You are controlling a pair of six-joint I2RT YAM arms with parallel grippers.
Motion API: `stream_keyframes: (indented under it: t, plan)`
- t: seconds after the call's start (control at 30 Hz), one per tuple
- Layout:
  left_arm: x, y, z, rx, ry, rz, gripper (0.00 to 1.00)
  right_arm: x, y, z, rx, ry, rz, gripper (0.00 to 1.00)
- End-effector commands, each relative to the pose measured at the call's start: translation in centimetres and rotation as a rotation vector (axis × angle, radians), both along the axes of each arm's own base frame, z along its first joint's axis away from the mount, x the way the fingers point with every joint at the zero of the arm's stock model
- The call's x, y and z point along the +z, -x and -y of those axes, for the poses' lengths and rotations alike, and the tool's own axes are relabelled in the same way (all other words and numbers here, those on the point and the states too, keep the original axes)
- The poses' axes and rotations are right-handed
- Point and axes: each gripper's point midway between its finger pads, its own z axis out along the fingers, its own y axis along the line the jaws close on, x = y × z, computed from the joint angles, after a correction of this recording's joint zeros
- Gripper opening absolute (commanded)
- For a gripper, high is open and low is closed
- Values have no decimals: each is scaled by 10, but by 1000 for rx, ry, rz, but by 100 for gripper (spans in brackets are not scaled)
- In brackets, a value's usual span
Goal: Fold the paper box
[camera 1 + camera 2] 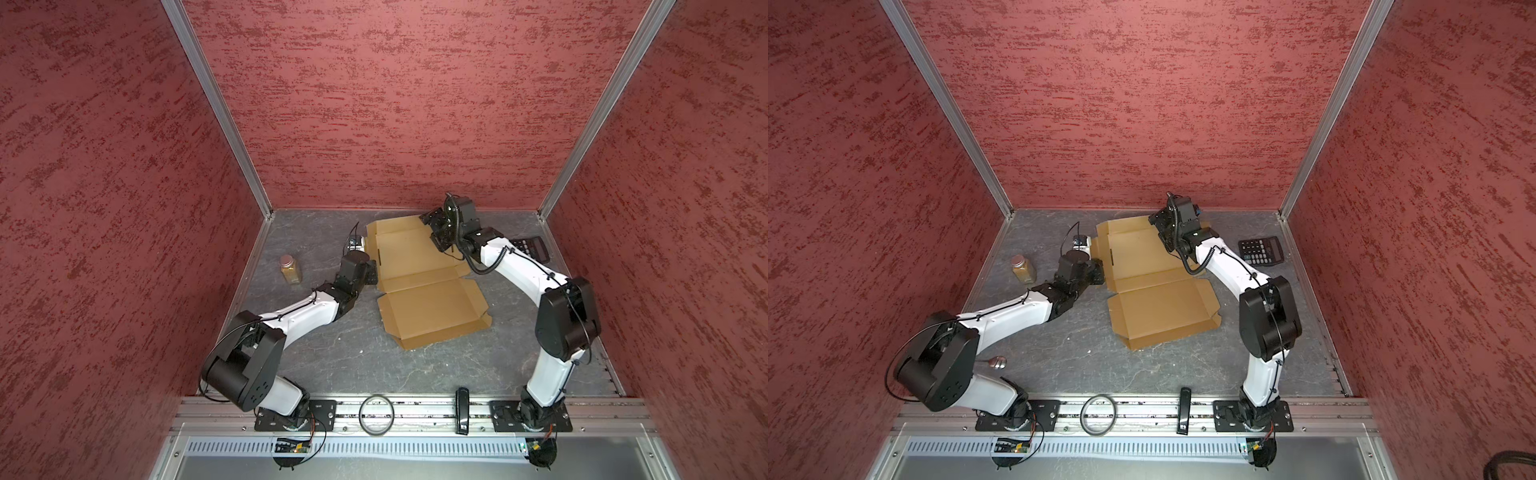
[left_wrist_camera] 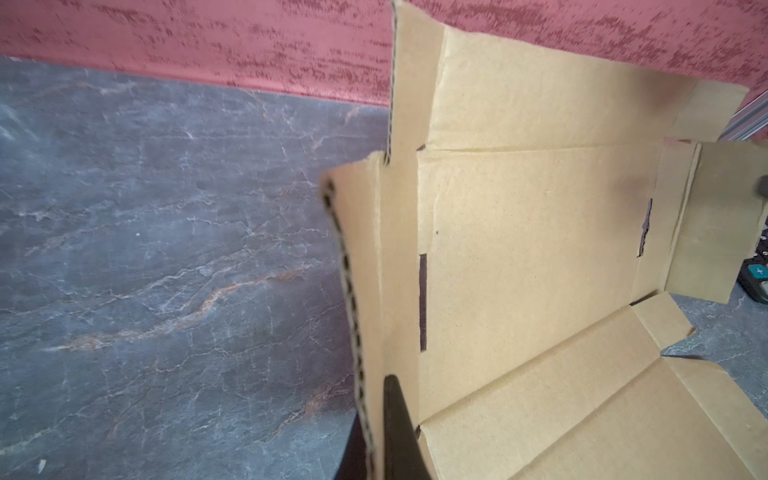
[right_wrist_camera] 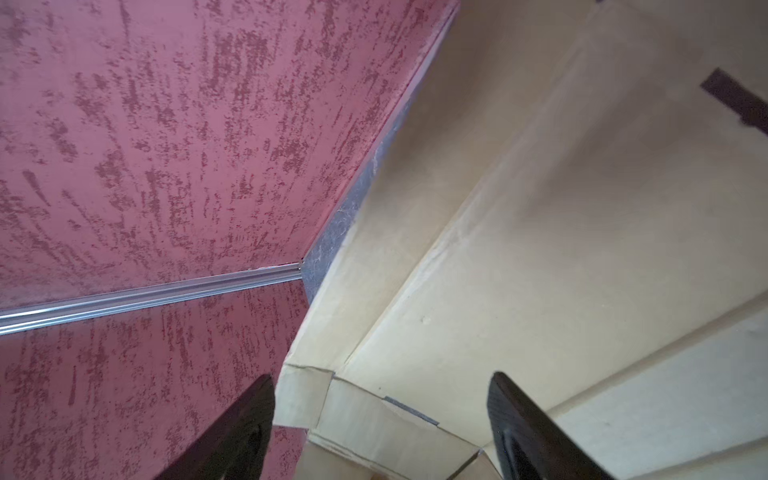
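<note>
- The spice jar [image 1: 291, 270] stands at the left of the counter [image 1: 332, 353], well apart from the work.
- Our left tool [image 1: 372, 270] is clamped on the box's left side flap and holds it raised, we judge to form a wall.
- The paper box [image 1: 419, 266] lies open mid-counter near the back wall, its lid panel spread flat toward us. We think folding has barely begun.
- Our right tool [image 3: 382, 376] hovers at the far right corner with its fingers apart above the box, placed, we think, to take that side.
- The calculator [image 1: 1260, 249] lies near the box's right side, not touching it.
</note>
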Motion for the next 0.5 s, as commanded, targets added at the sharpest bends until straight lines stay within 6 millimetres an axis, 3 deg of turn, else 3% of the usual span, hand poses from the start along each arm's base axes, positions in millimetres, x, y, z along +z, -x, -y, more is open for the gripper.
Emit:
stream_keyframes:
  t: [0.0,0.23,0.47]
  plan:
    - [24,-2,-3,25,-12,109,0,-12,-2,3,-84,-39,-73,82]
    - [24,3,-1,25,-18,145,0,-12,-13,4,-120,-75,-66,82]
    - [21,7,3,18,-29,155,0,1,-19,8,-155,-110,-39,82]
